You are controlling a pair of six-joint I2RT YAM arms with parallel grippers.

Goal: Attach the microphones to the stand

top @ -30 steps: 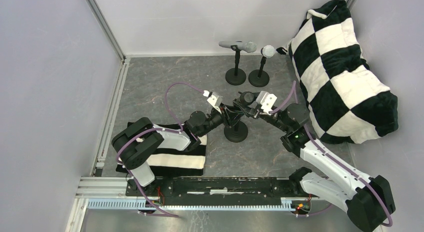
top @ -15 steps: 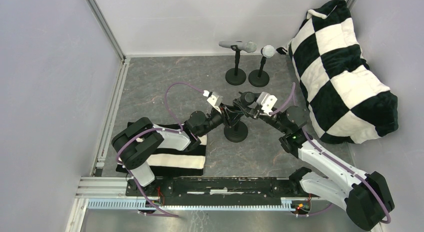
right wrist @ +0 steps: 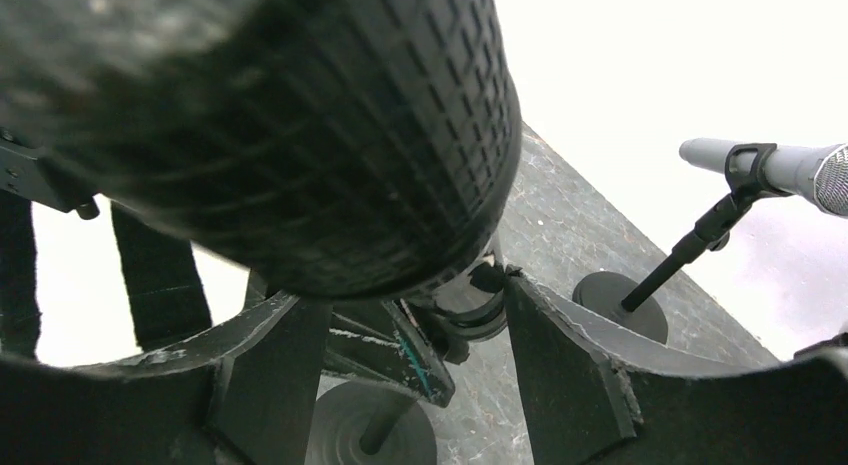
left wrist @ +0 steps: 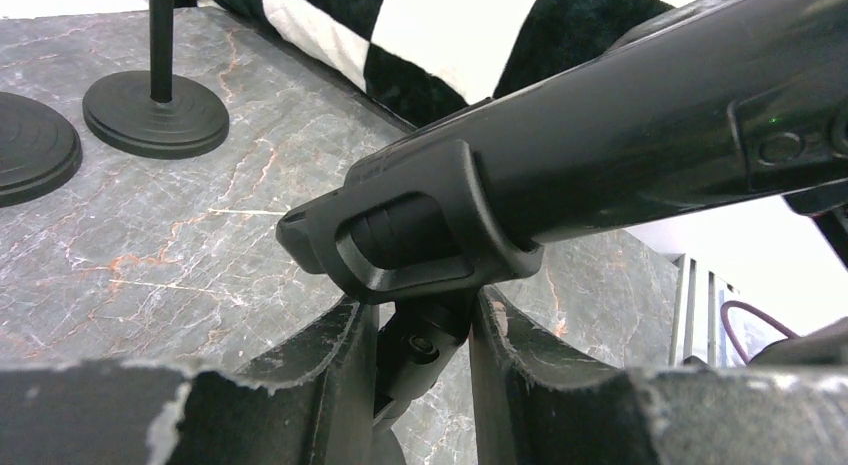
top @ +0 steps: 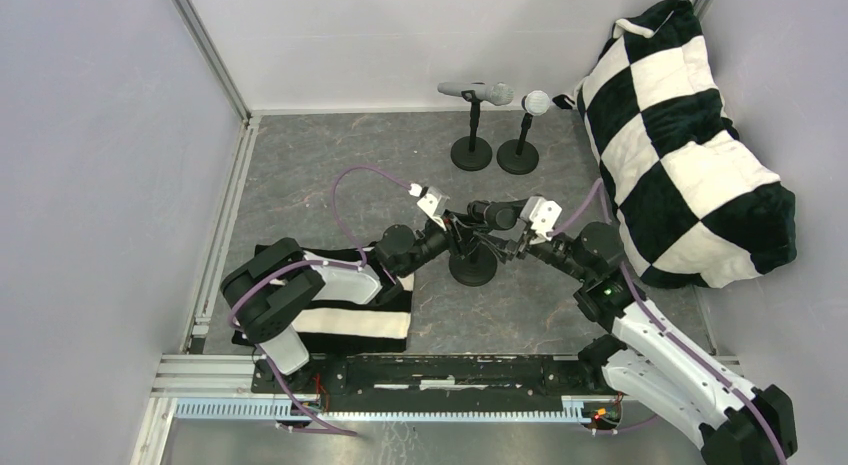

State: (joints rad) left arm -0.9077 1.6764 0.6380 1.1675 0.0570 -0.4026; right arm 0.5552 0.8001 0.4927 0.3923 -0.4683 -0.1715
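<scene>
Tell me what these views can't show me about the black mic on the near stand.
- Top view: the clip joining the black microphone to the near stand is covered by both wrists.
- Left wrist view: the microphone's head is cut off by the right edge; the stand's pole and base are mostly behind the left gripper.
- Right wrist view: the mesh head is too close and blurred, blocking the clip.

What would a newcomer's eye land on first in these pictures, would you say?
Mid-table, a black microphone lies in the clip of the near stand, the left jaws pinching the joint beneath it and the right jaws open by its head. A silver-grey microphone and a second microphone sit on the two back stands; a big checkered cushion fills the right side.
</scene>
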